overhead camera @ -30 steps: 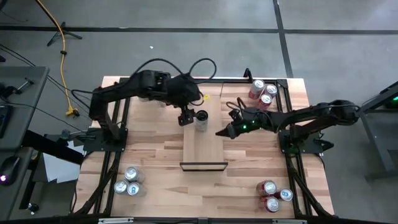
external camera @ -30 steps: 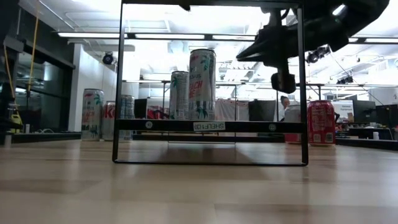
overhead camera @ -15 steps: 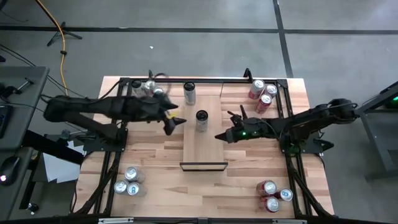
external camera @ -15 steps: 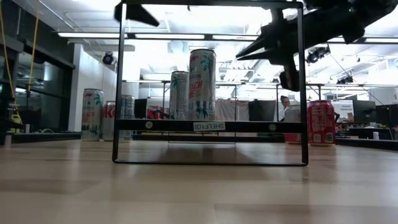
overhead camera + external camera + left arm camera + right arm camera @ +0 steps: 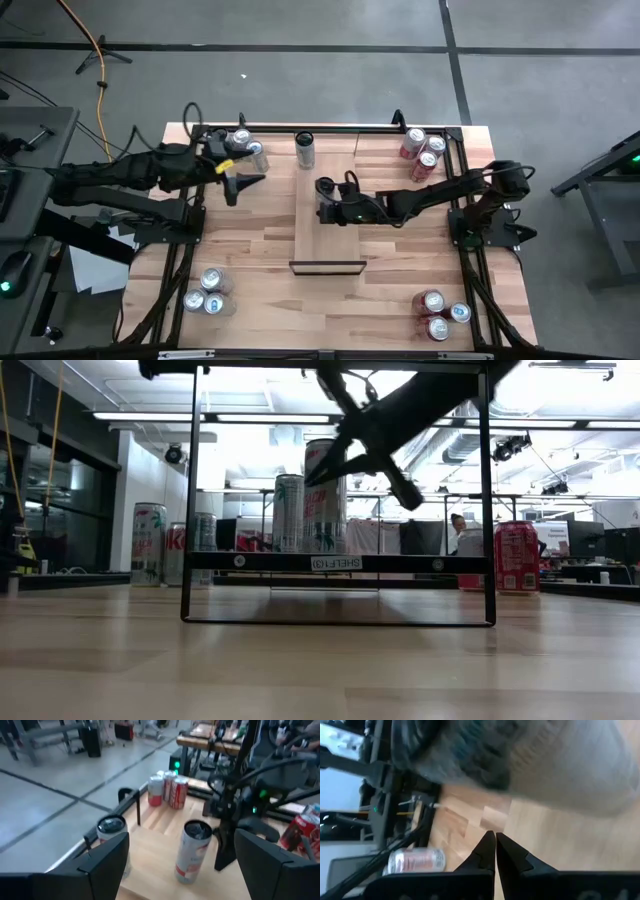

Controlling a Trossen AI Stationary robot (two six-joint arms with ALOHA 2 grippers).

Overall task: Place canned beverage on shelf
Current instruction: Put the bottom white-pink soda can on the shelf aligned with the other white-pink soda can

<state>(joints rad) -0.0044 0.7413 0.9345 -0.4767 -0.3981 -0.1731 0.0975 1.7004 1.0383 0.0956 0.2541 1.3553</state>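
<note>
A pale canned beverage (image 5: pixel 325 188) stands upright on its base on the far half of the shelf (image 5: pixel 328 240), a narrow pale panel with a black bar at its near end. It also shows in the low view (image 5: pixel 325 510) and the left wrist view (image 5: pixel 192 851). My right gripper (image 5: pixel 322 205) is shut, its tips right beside this can. The right wrist view shows the shut tips (image 5: pixel 495 842) just below the can's blurred wall. My left gripper (image 5: pixel 243 185) is open with nothing between its fingers, out over the table's left part. My right gripper comes level from the table's right side with shut fingers (image 5: pixel 487 851) beside the can's upper wall. A strip of wood shows between tips and can in the right wrist view. I cannot tell whether it touches the can.
A second pale can (image 5: pixel 305 150) stands on the shelf's far left corner. Can groups sit at the back left (image 5: pixel 240 145), back right (image 5: pixel 420 152), front left (image 5: pixel 205 297) and front right (image 5: pixel 437 312). A black rail frame (image 5: pixel 330 127) rings the table.
My left gripper has drawn back from the can toward the table's left edge, open all the while. My right gripper, shut, has moved toward the table's left edge, up to the can on the shelf. The can stands where it was.
</note>
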